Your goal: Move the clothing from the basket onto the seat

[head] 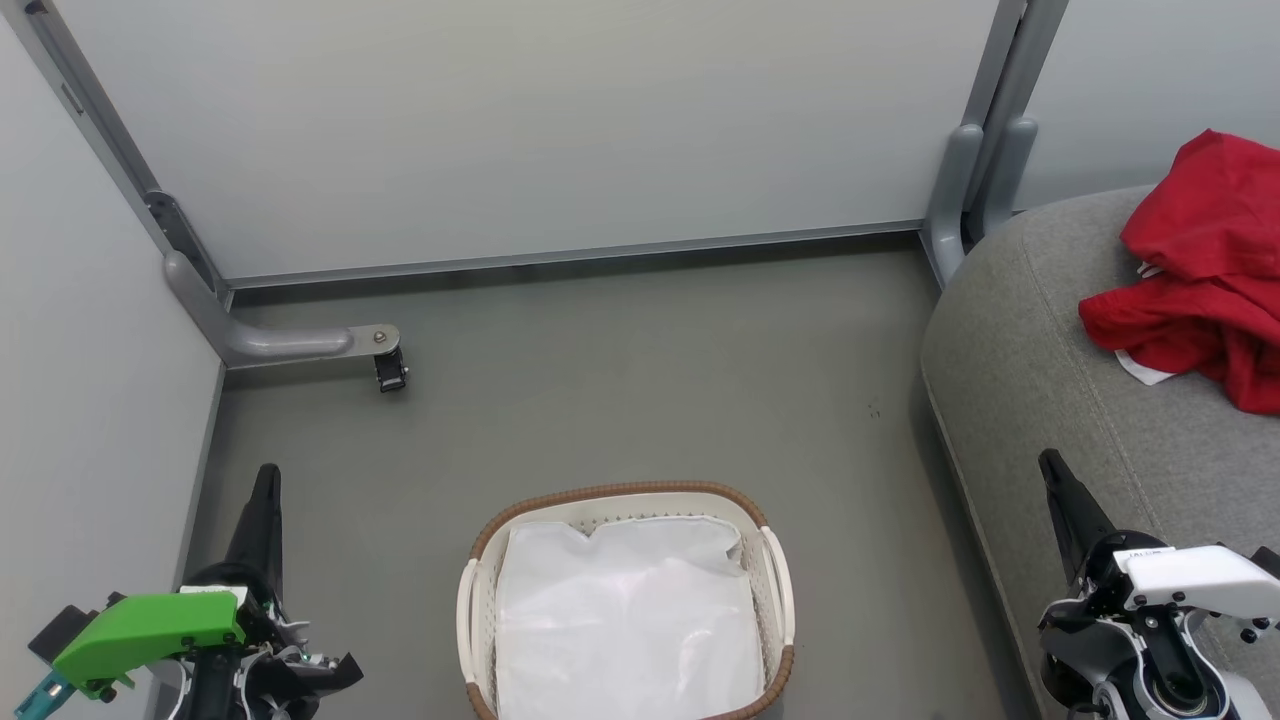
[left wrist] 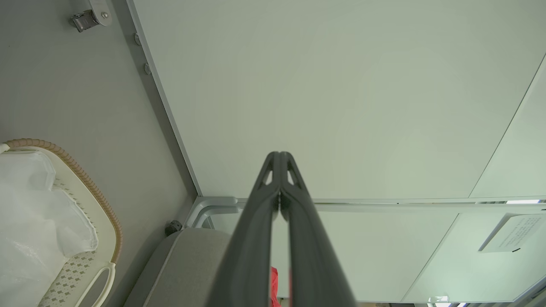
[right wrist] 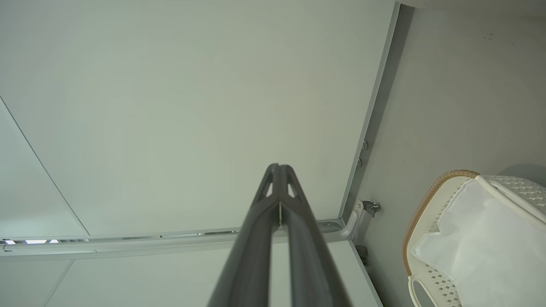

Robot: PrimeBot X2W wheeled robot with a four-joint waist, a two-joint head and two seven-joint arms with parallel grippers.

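Dark fingers of the left pincer are pressed tip to tip, clenched on nothing, low at the left over the grey floor. The right pincer is clenched and empty too, and its tip shows against the rounded edge of the one grey woven seat.

Between the two pincers one oval cream basket stands on the floor, with a brown woven-look rim and two white loop handles. One plain white sheet lies inside it and covers its bottom. The basket's near end is cut off by the lower edge of the head view.

The one red garment lies crumpled on the seat, well apart from the basket. A little white trim peeps from under it, and the right edge cuts off its far side. One small black caster stands by the pale partition.
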